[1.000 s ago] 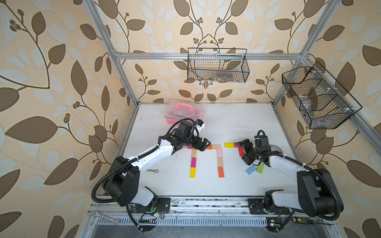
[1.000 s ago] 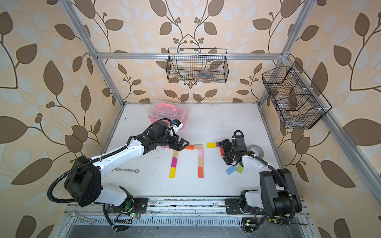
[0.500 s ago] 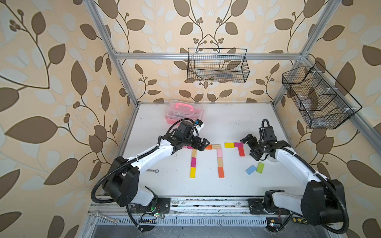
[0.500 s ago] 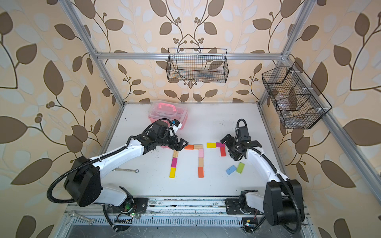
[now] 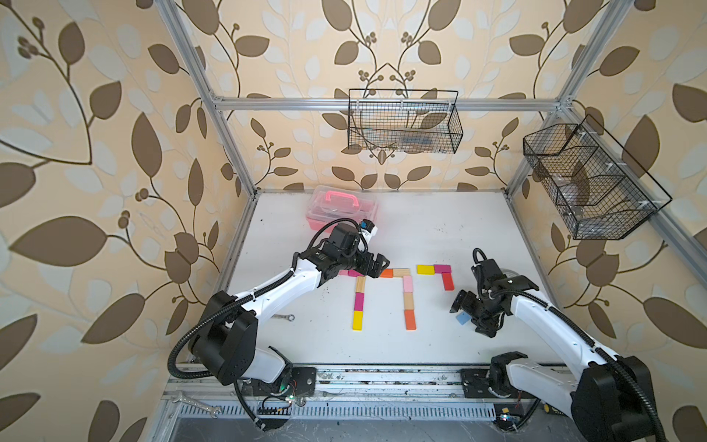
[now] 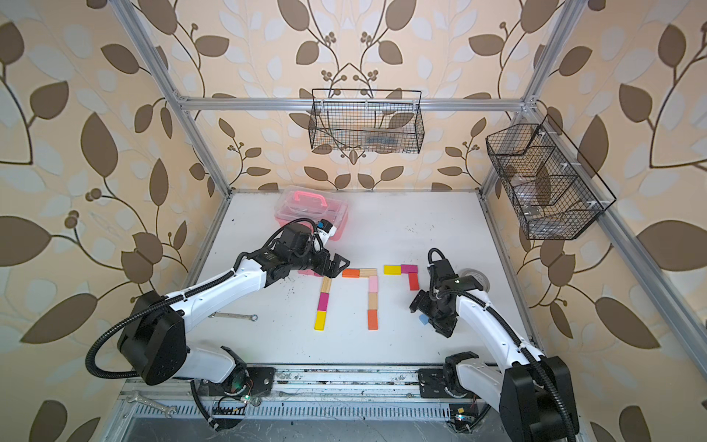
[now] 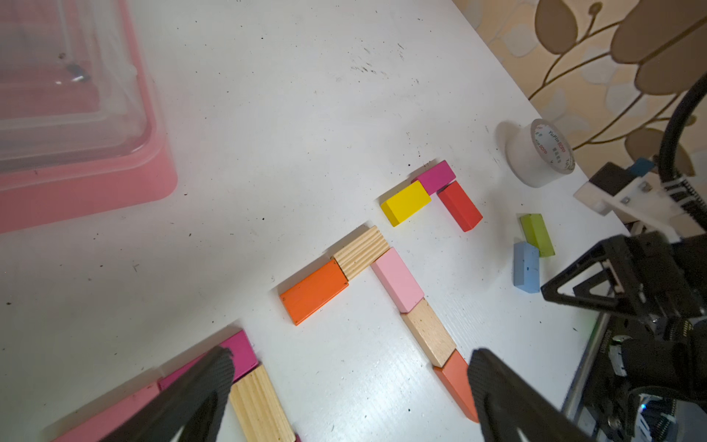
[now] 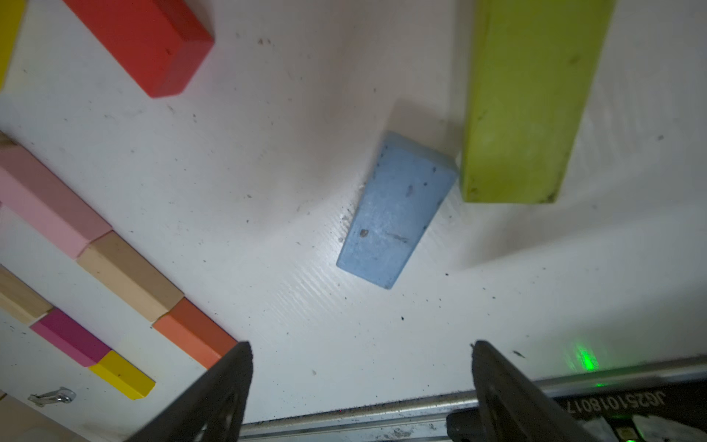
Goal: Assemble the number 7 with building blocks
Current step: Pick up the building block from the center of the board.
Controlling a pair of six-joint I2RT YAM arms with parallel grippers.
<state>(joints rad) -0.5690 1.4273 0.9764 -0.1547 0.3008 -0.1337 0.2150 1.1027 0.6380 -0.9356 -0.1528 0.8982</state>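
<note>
Over the blue block (image 8: 396,214), I had brought my right gripper (image 8: 359,352) across from the red block (image 5: 448,281), jaws wide and empty; I judged this number 7 (image 5: 442,269) two stem blocks short.

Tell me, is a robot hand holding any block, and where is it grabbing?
No, nothing is held. The left gripper and the right gripper are both open and empty; the blue block lies loose near the right one, untouched.

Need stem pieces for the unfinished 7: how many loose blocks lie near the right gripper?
2: blue block just ahead of the right gripper; green block right beside the blue. The right arm could hide others.
</note>
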